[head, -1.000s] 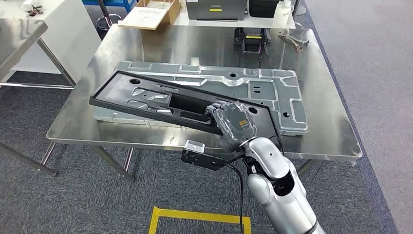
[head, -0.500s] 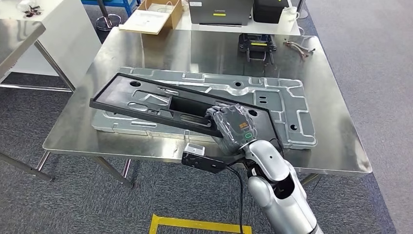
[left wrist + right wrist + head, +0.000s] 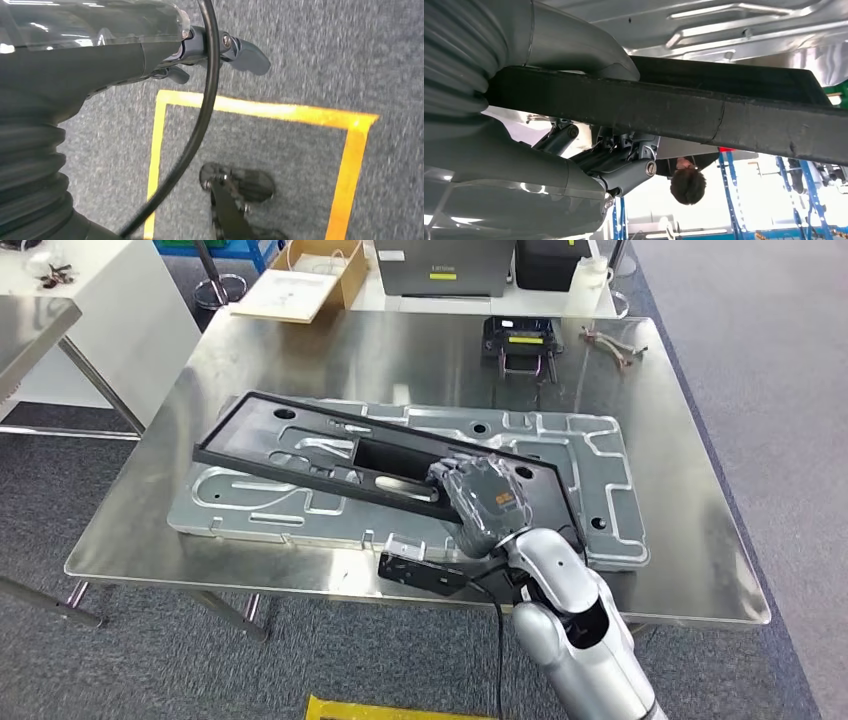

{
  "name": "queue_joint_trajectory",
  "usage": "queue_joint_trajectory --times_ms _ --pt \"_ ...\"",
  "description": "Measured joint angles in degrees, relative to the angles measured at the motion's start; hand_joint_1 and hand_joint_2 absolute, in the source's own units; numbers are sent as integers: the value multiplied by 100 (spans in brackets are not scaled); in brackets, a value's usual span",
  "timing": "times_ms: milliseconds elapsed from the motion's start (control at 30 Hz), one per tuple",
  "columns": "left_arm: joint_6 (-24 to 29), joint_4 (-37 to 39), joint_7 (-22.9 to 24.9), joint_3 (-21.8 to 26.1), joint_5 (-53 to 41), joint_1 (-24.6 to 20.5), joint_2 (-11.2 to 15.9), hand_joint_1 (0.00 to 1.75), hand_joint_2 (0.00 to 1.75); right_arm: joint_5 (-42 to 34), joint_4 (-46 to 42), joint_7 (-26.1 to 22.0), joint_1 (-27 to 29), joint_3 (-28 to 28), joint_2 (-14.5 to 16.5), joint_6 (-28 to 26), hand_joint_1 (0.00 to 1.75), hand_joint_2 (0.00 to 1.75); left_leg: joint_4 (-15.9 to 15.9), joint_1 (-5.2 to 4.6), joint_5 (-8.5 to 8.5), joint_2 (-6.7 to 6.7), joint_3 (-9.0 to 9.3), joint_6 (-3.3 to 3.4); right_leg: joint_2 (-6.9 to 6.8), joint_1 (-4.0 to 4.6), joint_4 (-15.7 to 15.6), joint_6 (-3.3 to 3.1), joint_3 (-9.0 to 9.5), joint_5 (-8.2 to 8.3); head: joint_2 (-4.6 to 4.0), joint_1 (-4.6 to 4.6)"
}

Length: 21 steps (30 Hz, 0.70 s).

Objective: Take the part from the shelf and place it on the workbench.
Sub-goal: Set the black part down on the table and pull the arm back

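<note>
The part is a long black plastic frame (image 3: 300, 455) with cut-outs. My right hand (image 3: 480, 495) grips its near right end, and the frame reaches left at a slant over a large silver stamped panel (image 3: 600, 470) lying on the steel workbench (image 3: 400, 350). Whether the frame touches the panel I cannot tell. In the right wrist view the frame's black edge (image 3: 724, 120) runs between the thumb and the fingers (image 3: 624, 175) of that hand (image 3: 539, 175). My left hand (image 3: 100, 55) hangs over grey carpet with nothing in it, fingers apart.
At the workbench's far edge stand a cardboard box (image 3: 310, 280), a grey machine (image 3: 440, 265), a black tool (image 3: 520, 340) and small metal tools (image 3: 610, 340). Another steel table (image 3: 30, 325) is at the left. Yellow floor tape (image 3: 260, 107) lies below. A person (image 3: 686, 182) stands beyond.
The whole picture has shifted: the camera has moved nearer to the workbench. My right hand still grips the black frame, which now reaches further over the silver panel.
</note>
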Motion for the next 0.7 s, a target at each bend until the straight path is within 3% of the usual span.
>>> queue_joint_trajectory --times_ms 67,133,167,200,267,333,400,467,533,633,667,700 --pt "0 1 0 0 1 -4 -1 0 175 -2 -4 -3 -10 0 1 0 175 175 570 9 -219 5 -284 -36 -5 -7 -35 -68 93 -50 0 0" --pt "0 1 -1 0 6 5 7 0 175 -3 -4 -4 -1 0 1 1 175 175 1357 10 -424 5 -790 -54 -7 11 -35 -100 160 -117 0 0" --pt "-1 1 0 0 9 15 9 0 175 -3 -4 -4 11 0 1 2 175 175 1570 10 -403 5 -978 -52 -2 21 -33 -104 202 -155 0 -1" --pt "-2 1 1 0 13 24 9 0 175 -3 -4 -4 19 0 0 2 175 175 1576 9 -268 5 -1070 -41 4 31 -31 -106 254 -196 0 0" --pt "-7 1 2 0 15 30 9 0 175 -3 -4 -4 21 0 1 2 175 175 958 -1 281 5 -939 17 15 48 -32 -99 381 -288 0 0" --pt "-9 1 3 0 20 24 19 0 175 -3 -3 -4 11 0 1 2 175 175 294 -42 625 8 -700 98 22 70 -29 -61 460 -368 0 1" --pt "-10 1 12 1 27 14 28 0 175 -3 -2 -4 5 0 0 2 175 175 72 -80 604 9 -609 149 28 74 -37 -4 459 -399 0 1" --pt "-11 1 20 1 31 12 29 0 175 -3 -5 -4 1 0 1 1 175 175 -22 -60 578 8 -566 183 23 71 -55 61 467 -422 0 1" --pt "-14 1 20 1 31 11 28 0 175 -4 -11 -4 -17 -1 2 0 175 175 -113 -22 572 9 -483 233 7 70 192 130 366 -556 0 1" --pt "-21 1 19 1 31 1 27 0 175 -5 -14 -4 -12 -2 -4 1 175 175 -145 -14 509 10 -391 279 -4 29 1258 202 -277 -932 0 1" --pt "-23 1 20 1 31 4 27 0 175 -5 -14 -4 3 -2 -10 2 175 175 -144 -14 475 9 -354 280 -5 12 1498 221 -472 -933 0 1" --pt "-25 1 22 2 32 8 26 0 175 -5 -13 -4 14 -2 -16 2 175 175 -142 -14 436 6 -306 276 -8 -4 1533 235 -570 -813 0 1"
